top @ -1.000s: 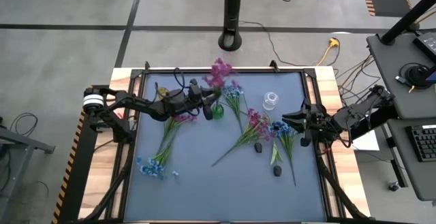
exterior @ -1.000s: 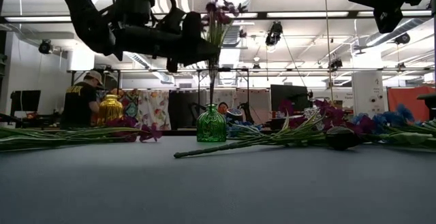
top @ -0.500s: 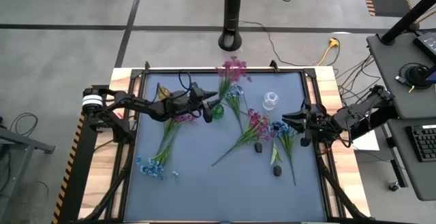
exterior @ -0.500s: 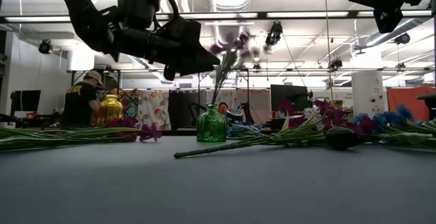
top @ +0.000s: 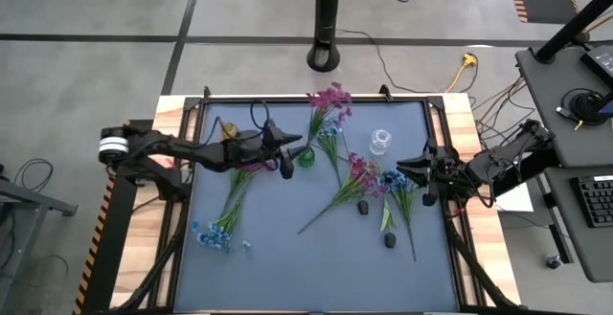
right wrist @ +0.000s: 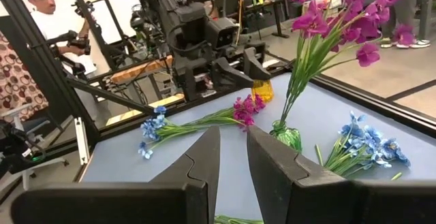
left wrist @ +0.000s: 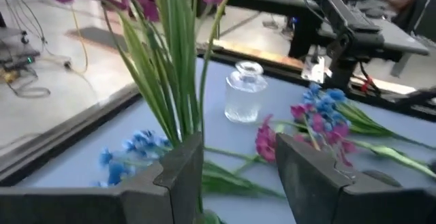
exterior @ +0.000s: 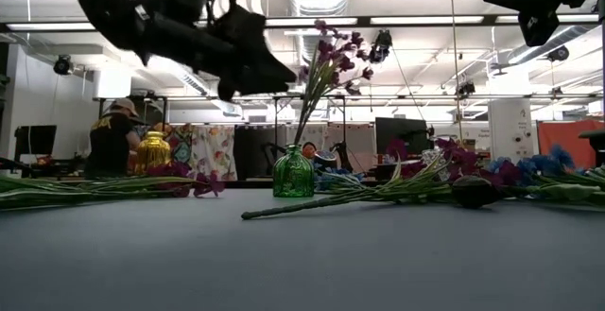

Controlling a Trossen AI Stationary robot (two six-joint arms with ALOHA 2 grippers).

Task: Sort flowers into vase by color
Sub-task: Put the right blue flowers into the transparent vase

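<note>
Released: my left tool (top: 290,148) has opened and backed off, empty. The magenta sprig (top: 329,100) now leans in the green vase (top: 306,158) unsupported. First colour placed. Right tool (top: 418,179) waits nearly closed, holding nothing, beside the remaining flowers (top: 381,186) on the bench (top: 287,258).

Worktop (top: 287,258) carries everything. Bottle vase (top: 306,158) stands left of centre toward far edge, sprig (top: 326,104) in it, leaning away to the right. Left gripper (top: 295,146) just left of vase, above worktop, fingers (left wrist: 184,173) apart. Second vase (top: 380,142) right of first. Loose flowers (top: 359,181) lie between second vase and right gripper (top: 414,173) at right edge. More flowers (top: 230,200) lie left, under left arm.
</note>
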